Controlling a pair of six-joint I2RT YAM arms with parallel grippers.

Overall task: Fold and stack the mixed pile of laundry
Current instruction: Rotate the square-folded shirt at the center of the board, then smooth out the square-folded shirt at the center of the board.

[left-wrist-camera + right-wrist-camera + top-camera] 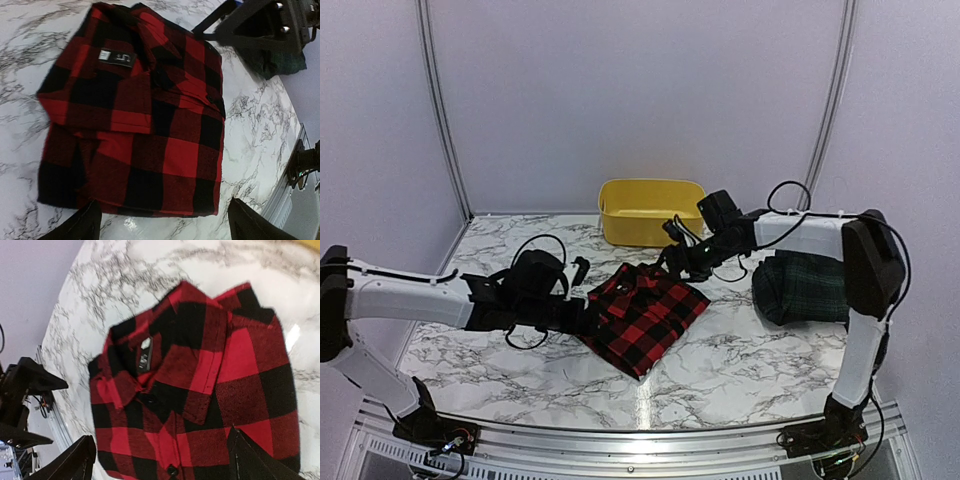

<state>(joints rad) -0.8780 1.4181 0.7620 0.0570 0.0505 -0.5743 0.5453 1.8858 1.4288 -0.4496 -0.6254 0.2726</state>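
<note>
Now: red/black checked shirt (645,312) lies folded into a rough square, flat on marble table (740,360), approx. centre of the top view and turned so one corner points to 6 o'clock. Collar and button placket face up; neck label (117,57) visible, also seen from the R wrist cam (145,357). L gripper (585,295) sits at the shirt's 9 o'clock edge, low over the table. Fingers (85,222) stand wide apart at the bottom of its own wrist view, shirt (140,125) lying beyond them w/ nothing pinched. R gripper (672,250) is at approx. 1 o'clock of the shirt, over its far corner. Jaws also spread, fingers (250,455) either side of the frame w/ shirt (200,390) below and no cloth between them. Can't tell from any view whether either fingertip touches the fabric. Dark green/navy tartan garment (805,288) sits bunched in a low heap at 3 o'clock of the shirt, well apart from it, under the R arm's forearm. Yellow tub (650,210) is at 12 o'clock, against the back wall, near the shirt's far corner but not touching. Contents of tub not visible.
</note>
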